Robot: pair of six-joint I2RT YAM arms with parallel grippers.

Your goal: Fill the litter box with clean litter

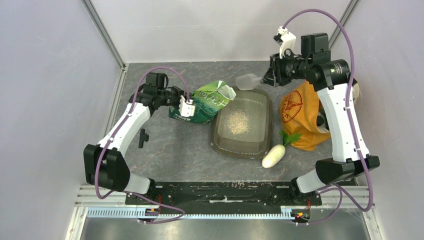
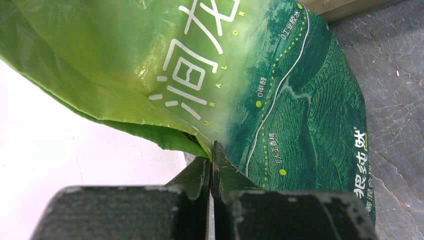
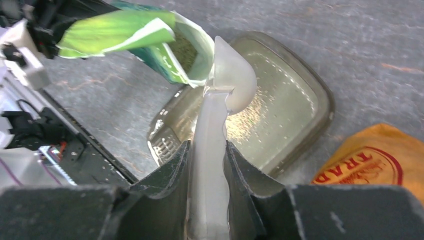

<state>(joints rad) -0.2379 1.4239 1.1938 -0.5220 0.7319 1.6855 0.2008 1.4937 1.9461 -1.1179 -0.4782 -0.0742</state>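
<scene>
The litter box (image 1: 256,141), a smoky grey-brown tray, lies mid-table with a small heap of pale clean litter (image 1: 238,121) on its floor. A green printed bag (image 1: 207,102) leans at its far left corner, mouth open toward the tray. My left gripper (image 1: 186,104) is shut on the bag's edge; in the left wrist view the gripper (image 2: 212,150) pinches the green film (image 2: 280,90). My right gripper (image 1: 268,77) is shut on the handle of a translucent white scoop (image 1: 247,81), held above the tray's far edge. In the right wrist view the gripper (image 3: 207,150) holds the scoop (image 3: 227,80) over the tray (image 3: 300,100).
An orange-and-cream fabric bag (image 1: 300,112) lies right of the tray, under the right arm. A white oval vegetable with green leaves (image 1: 273,156) lies by the tray's near right corner. A small black part (image 1: 143,137) lies on the table at left. Pale walls enclose the table.
</scene>
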